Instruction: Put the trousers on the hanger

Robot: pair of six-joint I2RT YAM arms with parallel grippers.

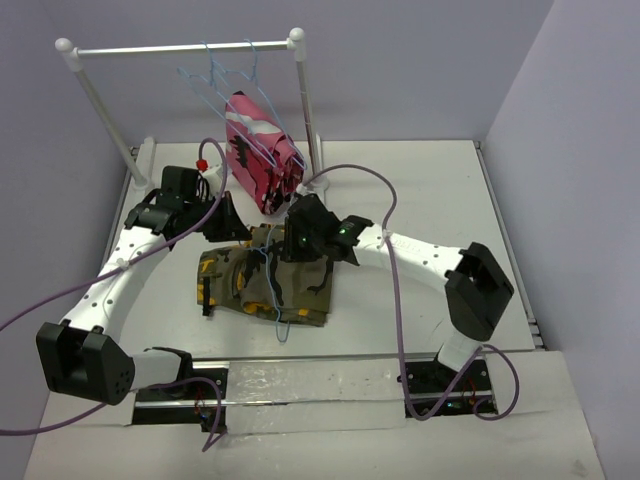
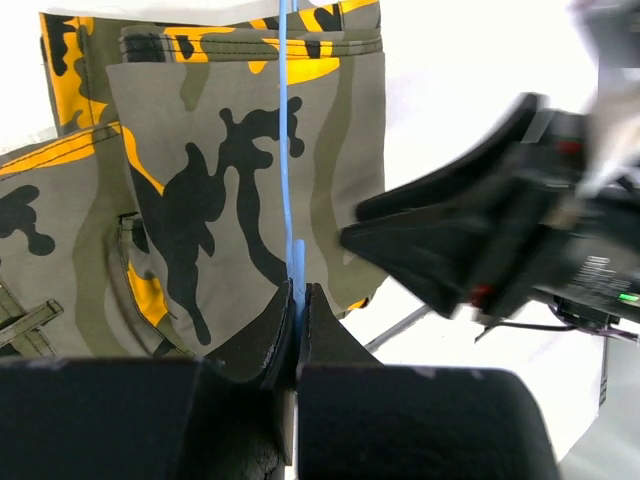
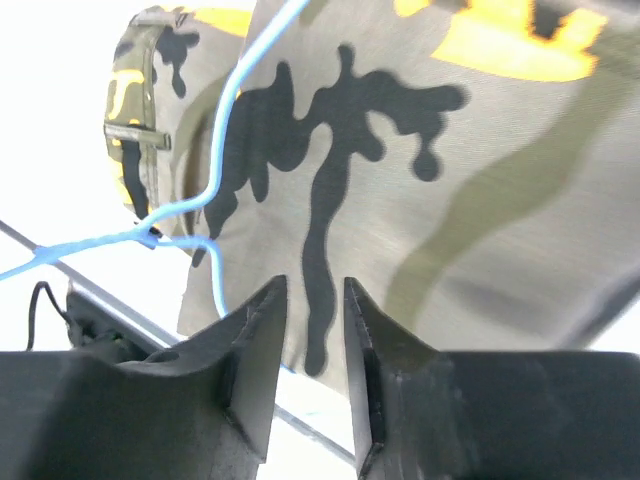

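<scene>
Trousers (image 1: 240, 280) sit mid-table, one folded olive camouflage bundle, long axis running 9 to 3 o'clock in the top view. Across them lies one light-blue hanger (image 2: 284, 150), its wire running roughly 12 to 6, with what looks like a shoulder end poking out past the 6 o'clock edge.

Left gripper (image 2: 298, 298) is at 11 o'clock of the bundle, fingers pressed together on that blue wire, pinching it right at the cloth's edge. Right gripper (image 3: 314, 300) is at 1 o'clock, fingers parted with a clear gap, nothing between them, and cloth just ahead toward 12 in its own view. Both are close, and the right one is the free hand, the likelier one to take the cloth, I'd judge. The coming move turns on cloth lying under the wire, when it needs to drape over it.

Count: two arms, one pair of trousers, one hanger down here. At 12 o'clock stands one white rail stand (image 1: 180, 47) with one pink garment (image 1: 255, 150) and a cluster of blue hangers, too tangled to count.
</scene>
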